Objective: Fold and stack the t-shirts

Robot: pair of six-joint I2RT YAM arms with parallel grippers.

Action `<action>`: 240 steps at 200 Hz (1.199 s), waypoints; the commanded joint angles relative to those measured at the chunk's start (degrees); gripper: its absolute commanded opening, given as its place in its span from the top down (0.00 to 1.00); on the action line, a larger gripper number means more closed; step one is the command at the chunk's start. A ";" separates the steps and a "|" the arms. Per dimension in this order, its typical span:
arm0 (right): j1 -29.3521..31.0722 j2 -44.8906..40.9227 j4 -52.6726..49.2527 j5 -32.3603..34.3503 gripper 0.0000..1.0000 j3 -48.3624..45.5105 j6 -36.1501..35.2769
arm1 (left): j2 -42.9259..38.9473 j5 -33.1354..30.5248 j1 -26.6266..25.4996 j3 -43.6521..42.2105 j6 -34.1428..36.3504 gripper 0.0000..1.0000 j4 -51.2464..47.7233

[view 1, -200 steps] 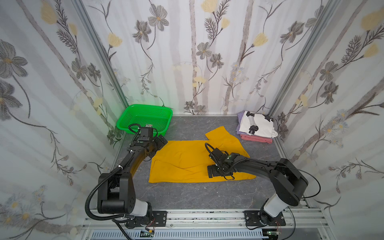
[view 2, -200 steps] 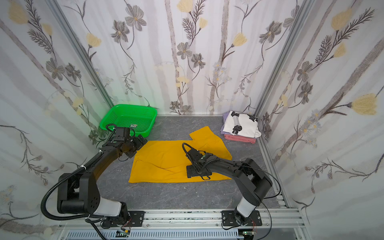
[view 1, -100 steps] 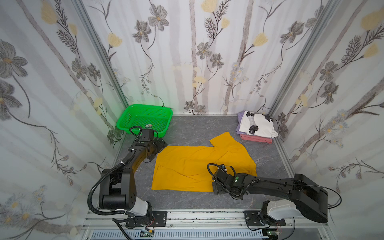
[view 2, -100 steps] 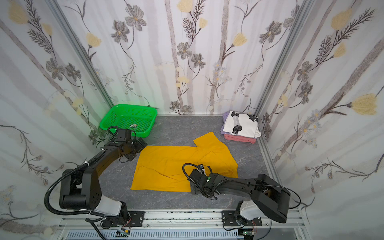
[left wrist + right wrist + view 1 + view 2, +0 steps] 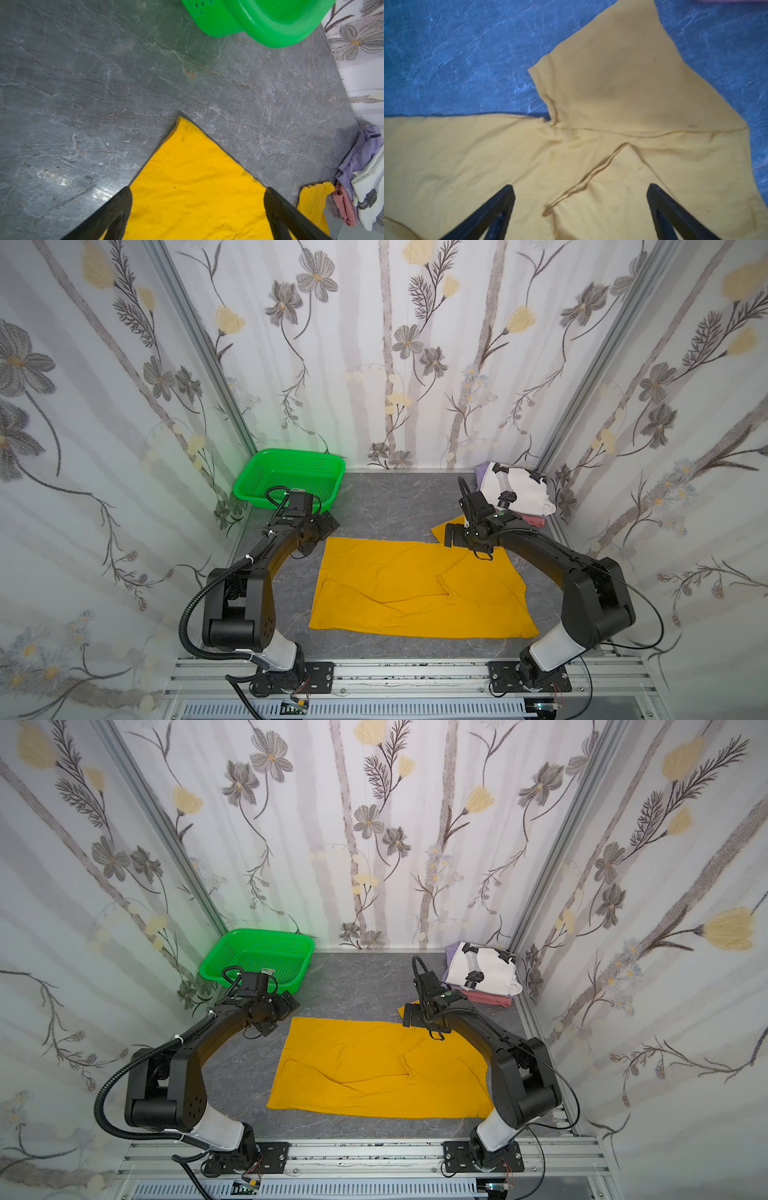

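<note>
The yellow tee (image 5: 419,589) lies flat mid-tabletop (image 5: 395,506), one sleeve pointing to the far right corner, where folded tees (image 5: 517,489) sit stacked. The left gripper (image 5: 318,535) hangs over its far left corner, the right gripper (image 5: 451,536) over that sleeve; both jaws spread, empty.

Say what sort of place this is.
Probably a purpose-built robot test booth: floral-papered panels wall in a grey table, and the left arm and right arm are bolted to a metal rail.
</note>
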 commanded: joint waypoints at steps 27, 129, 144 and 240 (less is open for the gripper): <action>-8.67 13.20 3.15 0.03 0.08 13.20 -8.09 | 0.34 -0.06 0.01 0.82 1.03 0.00 -0.64; -12.16 32.49 -1.86 -6.35 0.48 33.77 -8.94 | 0.99 1.32 0.06 0.61 1.99 0.00 0.54; -12.13 33.20 -2.34 -5.58 0.48 34.11 -8.62 | 1.17 1.48 0.09 0.70 1.91 0.00 0.64; -12.84 40.84 -17.26 -5.75 0.50 45.89 -8.17 | 1.06 2.20 0.36 0.44 1.64 0.00 1.08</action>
